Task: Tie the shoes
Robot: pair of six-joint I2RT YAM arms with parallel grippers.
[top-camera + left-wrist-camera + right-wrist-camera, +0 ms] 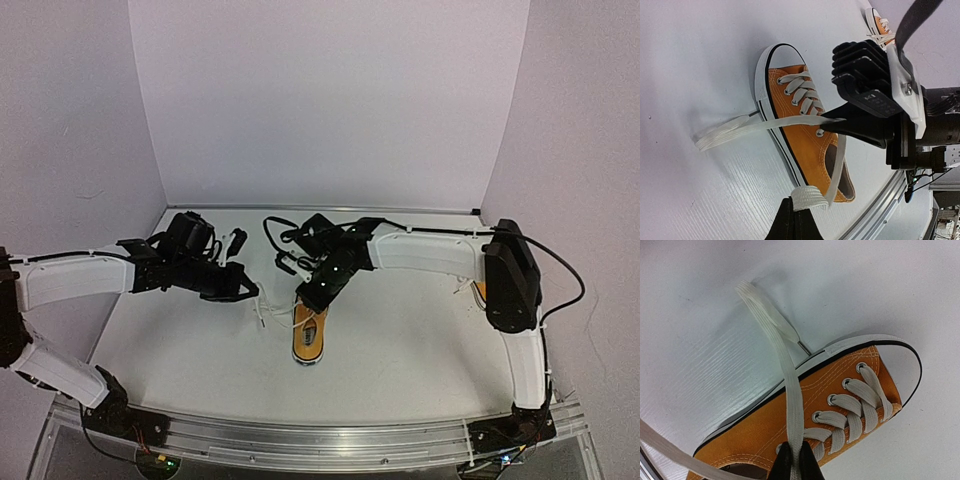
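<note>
Found the shoe (310, 342) at centre, long axis twelve to six, heel seemingly at six. Noted the right gripper (308, 298) at its twelve, clamped on one lace strand (791, 395). Noted the left gripper (250, 292) at its ten, pinching the other strand (836, 165). Judged neither arm nearer; expected tightening to run nine to three.

Orange canvas shoe (805, 145), glossy rubber toe cap (777, 55), woven laces (799, 86), matt table (700, 60)
</note>
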